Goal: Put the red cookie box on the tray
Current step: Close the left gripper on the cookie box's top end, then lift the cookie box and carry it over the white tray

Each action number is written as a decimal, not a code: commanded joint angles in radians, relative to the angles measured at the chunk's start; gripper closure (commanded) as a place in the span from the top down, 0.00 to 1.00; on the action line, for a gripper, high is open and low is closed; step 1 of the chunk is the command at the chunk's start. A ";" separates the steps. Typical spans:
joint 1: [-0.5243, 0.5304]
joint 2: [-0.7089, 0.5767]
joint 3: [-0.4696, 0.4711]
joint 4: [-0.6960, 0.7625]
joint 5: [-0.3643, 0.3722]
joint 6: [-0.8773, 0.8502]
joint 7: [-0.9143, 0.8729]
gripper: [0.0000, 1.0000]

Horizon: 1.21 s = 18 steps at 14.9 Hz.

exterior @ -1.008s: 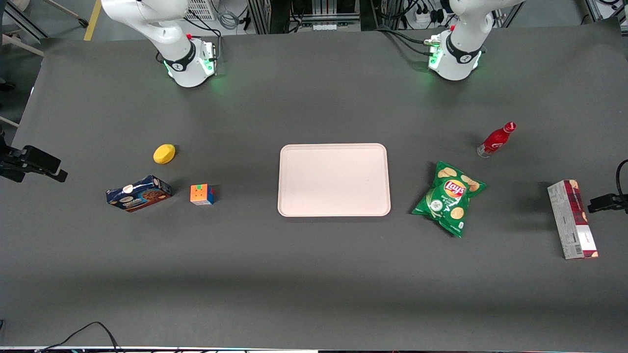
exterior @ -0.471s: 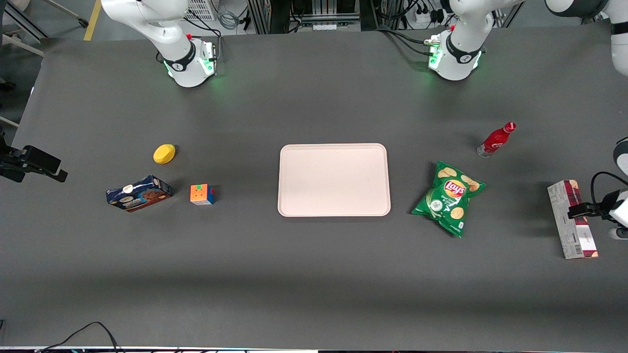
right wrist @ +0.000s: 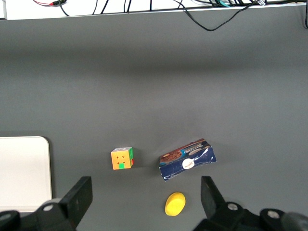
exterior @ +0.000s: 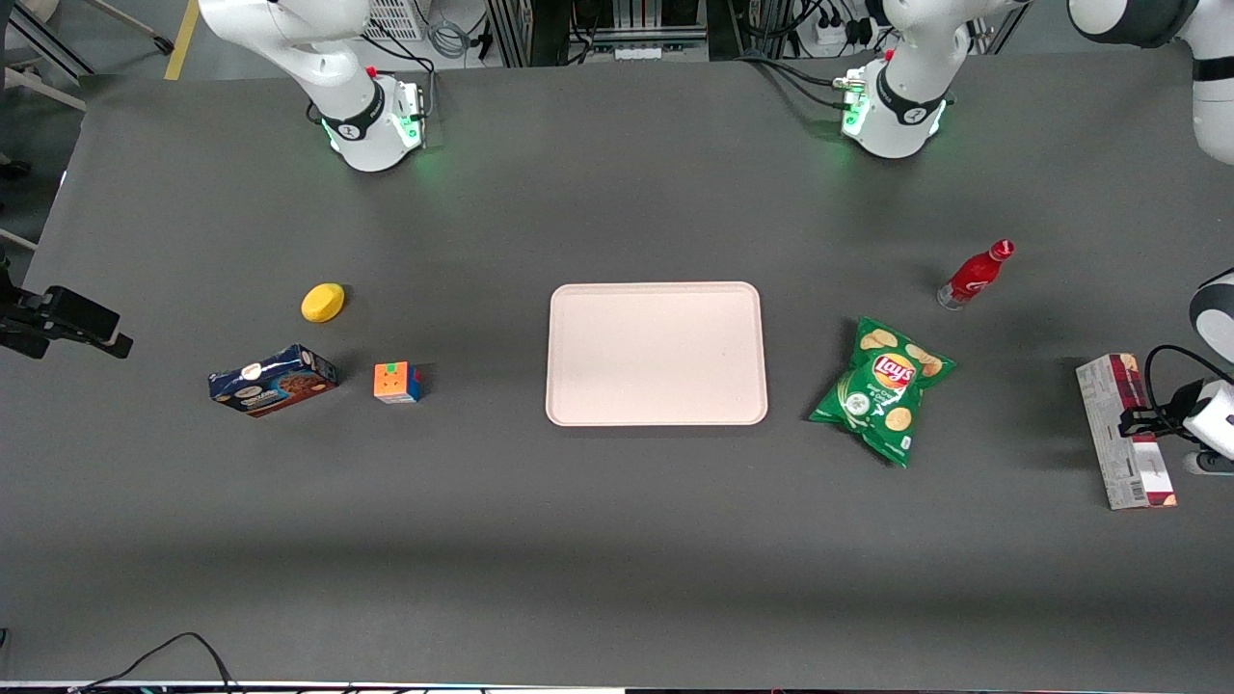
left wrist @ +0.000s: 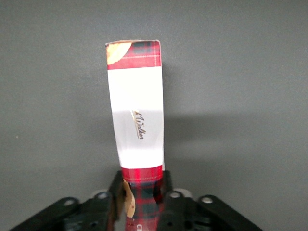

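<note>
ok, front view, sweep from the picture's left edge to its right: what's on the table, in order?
blue cookie box → yellow sponge → puzzle cube → tray → chips bag → red bottle → red cookie box, with the pincer at it, a finger on either side.

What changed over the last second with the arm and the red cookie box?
The working arm swung in from the table's end, bringing its pincer down over the red cookie box, fingers straddling it. The box has not moved and is not lifted. The tray, chips bag and red bottle stayed put.
</note>
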 commanded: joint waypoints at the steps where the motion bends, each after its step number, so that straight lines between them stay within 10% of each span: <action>1: 0.004 0.003 -0.001 -0.005 -0.016 0.004 0.023 0.17; 13: -0.163 -0.234 -0.056 0.120 0.012 -0.406 -0.021 0.02; 18: -0.301 -0.322 -0.215 0.163 0.042 -0.572 -0.393 0.02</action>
